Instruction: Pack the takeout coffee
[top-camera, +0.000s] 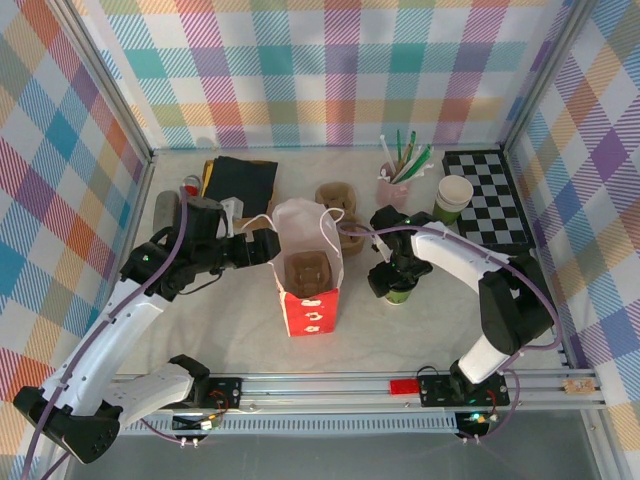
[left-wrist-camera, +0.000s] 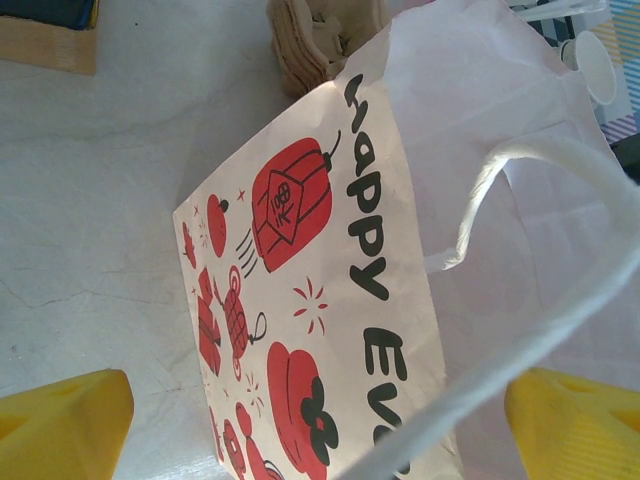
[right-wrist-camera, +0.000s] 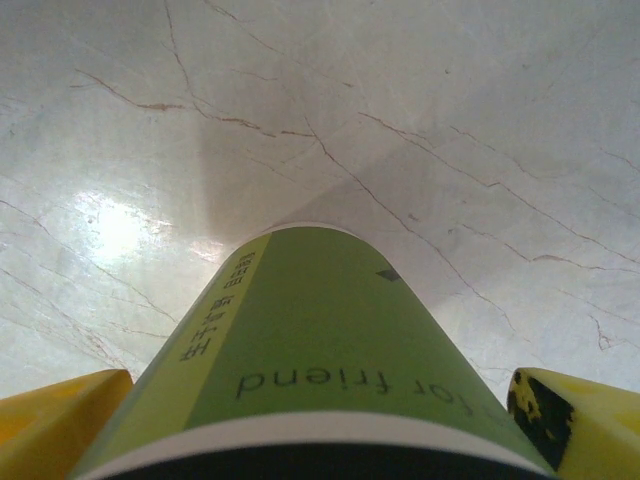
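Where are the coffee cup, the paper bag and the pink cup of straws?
takeout coffee (right-wrist-camera: 320, 330): right wrist view, on its green side.
paper bag (top-camera: 310, 312): top view, on its red lower front.
pink cup of straws (top-camera: 392, 194): top view, on the pink body.

Bag (top-camera: 308, 270) is stood mid-table (top-camera: 230, 340), with a cup tray (top-camera: 303, 270) seated inside it. Takeout coffee (top-camera: 400, 293) is set upright just right of the bag. More trays (top-camera: 338, 197) are stacked behind the bag. Along the far edge, sheets (top-camera: 240, 178) are noted left, then the cup of straws (top-camera: 392, 185), with the lidless cup (top-camera: 453, 198) beside it. A board (top-camera: 490, 195) is laid in the far right corner.
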